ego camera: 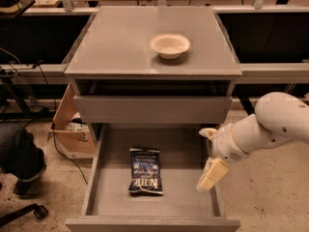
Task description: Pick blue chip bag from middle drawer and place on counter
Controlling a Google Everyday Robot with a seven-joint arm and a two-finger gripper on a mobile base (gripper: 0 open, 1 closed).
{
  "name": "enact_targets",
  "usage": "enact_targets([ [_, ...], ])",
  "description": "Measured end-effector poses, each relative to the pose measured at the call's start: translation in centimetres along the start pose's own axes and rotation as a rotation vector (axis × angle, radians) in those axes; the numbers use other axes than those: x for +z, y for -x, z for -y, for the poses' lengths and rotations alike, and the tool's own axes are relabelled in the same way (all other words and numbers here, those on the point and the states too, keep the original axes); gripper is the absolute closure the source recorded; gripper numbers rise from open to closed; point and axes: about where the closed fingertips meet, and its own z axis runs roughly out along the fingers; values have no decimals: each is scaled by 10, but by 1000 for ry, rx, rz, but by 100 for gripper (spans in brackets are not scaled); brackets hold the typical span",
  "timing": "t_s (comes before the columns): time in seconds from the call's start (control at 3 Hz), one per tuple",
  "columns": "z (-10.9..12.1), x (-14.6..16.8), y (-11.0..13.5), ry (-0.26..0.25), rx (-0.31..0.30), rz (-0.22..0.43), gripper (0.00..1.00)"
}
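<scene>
The middle drawer (181, 153) stands pulled out below a closed drawer front (152, 109), and we take that as the reason the blue chip bag (145, 172) can be reached from above at all. The bag lies flat on the drawer's floor, a little left of the drawer's centre and about midway between its back and its front lip, touching neither side wall. We see nothing else in the drawer. The pincer (210, 174) hangs at the drawer's right wall, toward the front, pointing down, apart from the bag and carrying nothing; it is wide open. We judge it sits there because the white arm (270, 124) reaches in from the drawer's right, so it would have to cross leftward over the floor before coming down on the bag. Above the drawer, the table (120, 42), the cabinet's grey top, carries only a white bowl (170, 45), toward its front and slightly right of centre; the bowl looks empty. The table's near left part is bare, and we judge that a natural spot for the bag.
</scene>
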Motion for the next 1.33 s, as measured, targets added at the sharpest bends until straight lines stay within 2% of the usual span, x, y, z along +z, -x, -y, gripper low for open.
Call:
enact_targets([
  [0.33,10,38,4,22,-8,32,0],
  [0.67,25,81,-3,23,8,51,0],
  [1.0,42,124,-19,-16,21,71,0],
  [1.33,56,167,-33,-50,36,117,0],
])
